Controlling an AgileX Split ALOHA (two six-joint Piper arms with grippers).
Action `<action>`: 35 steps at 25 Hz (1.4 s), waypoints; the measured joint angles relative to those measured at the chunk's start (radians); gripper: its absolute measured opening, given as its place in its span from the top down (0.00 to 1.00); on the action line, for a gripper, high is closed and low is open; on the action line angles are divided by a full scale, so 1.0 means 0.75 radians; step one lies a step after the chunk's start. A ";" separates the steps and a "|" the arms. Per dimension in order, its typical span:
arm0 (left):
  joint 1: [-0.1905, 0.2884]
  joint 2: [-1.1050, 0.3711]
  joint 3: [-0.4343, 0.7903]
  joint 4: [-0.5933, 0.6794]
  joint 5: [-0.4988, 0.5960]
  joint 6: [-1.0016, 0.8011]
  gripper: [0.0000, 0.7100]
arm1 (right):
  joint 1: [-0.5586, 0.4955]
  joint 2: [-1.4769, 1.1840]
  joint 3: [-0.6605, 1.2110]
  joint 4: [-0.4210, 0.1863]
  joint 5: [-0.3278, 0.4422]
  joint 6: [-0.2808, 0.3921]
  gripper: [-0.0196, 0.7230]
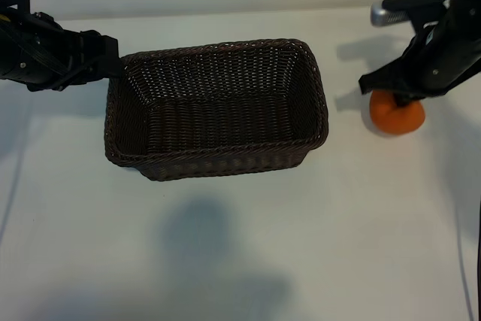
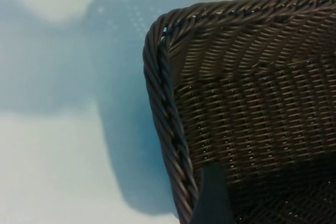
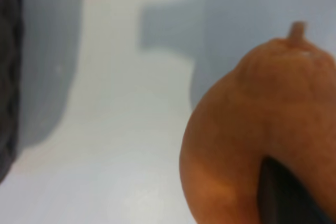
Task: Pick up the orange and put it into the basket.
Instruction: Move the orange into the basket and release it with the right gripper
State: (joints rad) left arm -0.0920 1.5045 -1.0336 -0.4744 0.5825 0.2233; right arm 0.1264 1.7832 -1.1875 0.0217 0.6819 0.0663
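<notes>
The orange is held just above the white table to the right of the basket, a dark-brown wicker one with nothing inside. My right gripper is down over the orange and shut on it. In the right wrist view the orange looms close with a small stem on top, and one dark finger presses into its side. My left gripper stands open at the basket's far-left corner. In the left wrist view one of its fingers sits just inside the braided rim; the other is hidden.
The basket stands mid-table between the two arms. Bare white table stretches in front of it, crossed by soft shadows. A dark edge of the basket shows in the right wrist view.
</notes>
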 joint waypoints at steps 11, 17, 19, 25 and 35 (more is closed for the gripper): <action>0.000 0.000 0.000 0.000 0.000 0.000 0.17 | 0.000 -0.164 -0.063 0.086 0.087 -0.044 0.91; 0.000 0.000 0.000 0.000 0.000 0.000 0.17 | 0.058 -0.164 -0.115 0.288 0.136 -0.212 0.91; 0.000 0.000 0.000 0.000 0.000 0.000 0.17 | 0.109 -0.164 -0.136 0.325 0.139 -0.238 0.91; 0.000 0.000 0.000 0.000 0.001 0.000 0.17 | 0.304 -0.164 -0.184 0.340 0.093 -0.246 0.91; 0.000 0.000 0.000 0.000 0.007 0.005 0.17 | 0.452 0.006 -0.331 0.346 0.030 -0.254 0.91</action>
State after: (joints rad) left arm -0.0920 1.5045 -1.0338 -0.4744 0.5880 0.2268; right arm 0.4655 1.7876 -1.4360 0.2812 0.7044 -0.1240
